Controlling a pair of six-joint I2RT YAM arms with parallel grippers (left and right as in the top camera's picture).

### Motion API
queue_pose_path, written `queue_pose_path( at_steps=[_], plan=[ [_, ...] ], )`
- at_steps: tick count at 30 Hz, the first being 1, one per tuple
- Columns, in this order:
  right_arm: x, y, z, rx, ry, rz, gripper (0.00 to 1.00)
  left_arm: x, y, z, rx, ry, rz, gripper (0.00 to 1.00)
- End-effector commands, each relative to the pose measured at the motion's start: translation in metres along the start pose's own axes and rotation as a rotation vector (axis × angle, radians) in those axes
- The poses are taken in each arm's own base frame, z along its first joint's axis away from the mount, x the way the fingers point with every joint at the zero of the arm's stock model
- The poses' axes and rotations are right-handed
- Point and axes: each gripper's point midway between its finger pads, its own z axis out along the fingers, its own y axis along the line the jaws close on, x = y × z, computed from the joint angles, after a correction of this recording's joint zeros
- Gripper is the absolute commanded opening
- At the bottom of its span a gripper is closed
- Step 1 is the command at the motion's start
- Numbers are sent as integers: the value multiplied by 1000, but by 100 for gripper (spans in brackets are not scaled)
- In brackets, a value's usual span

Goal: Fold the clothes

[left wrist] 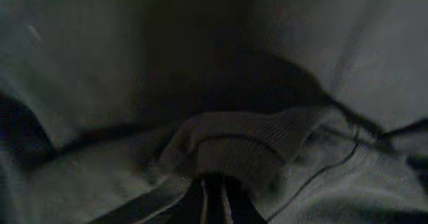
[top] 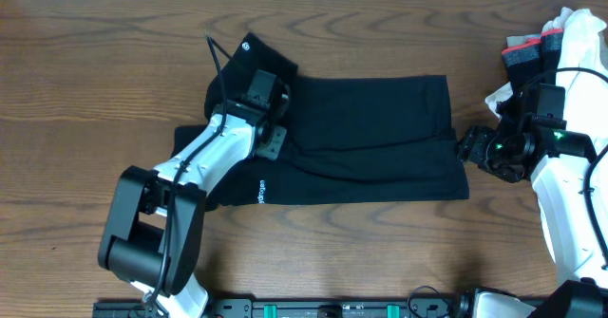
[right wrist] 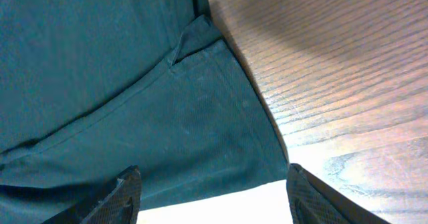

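1. Progress: the black T-shirt lies in the middle of the wooden table. I'd call it partly folded. The body reads as a fairly tidy rectangle with one layer lying over another. The 9 o'clock end is messy, though, with a sleeve sticking out toward 11 o'clock that shows the small logo mark.
2. What's left, as far as I can tell: tuck that sleeve end in, then bring the halves together. So it's somewhere around the middle, not near done.
3. In its wrist view the left gripper is pinched together on a raised ridge of the shirt's fabric, at the shirt's 9 o'clock side. That view is really dark, so I can't say how many layers it has.
4. The right gripper has its fingers spread apart and holds nothing. It hangs over the shirt's 3 o'clock edge, where the hem corner meets bare wood.
5. Edges: the hem side at 3 o'clock looks straight and flat. The 6 o'clock edge, near the white lettering, is a bit wavy.
6. Room: there's plenty of bare wood at 9 and 12 o'clock for swinging fabric over. The strip at 6 o'clock is narrower before the table's front.
7. The tight spot is 2 o'clock, where a white cloth and a black garment with a red band are piled near the right arm.
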Motion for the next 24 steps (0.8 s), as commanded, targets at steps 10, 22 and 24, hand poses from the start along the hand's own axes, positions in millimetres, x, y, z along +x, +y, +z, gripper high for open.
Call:
queue_pose_path(
  at_steps=[10, 22, 24],
  plan=[
    [-3, 0, -3, -6, -12, 5, 68, -47, 8, -13, -56, -172, 255, 8],
    [0, -1, -3, -3, 0, 7, 68, -33, 34, -21, -106, -130, -20, 59],
    [-1, -1, -3, -3, -1, 7, 67, -19, 32, -21, -99, -77, -50, 61]
  ],
)
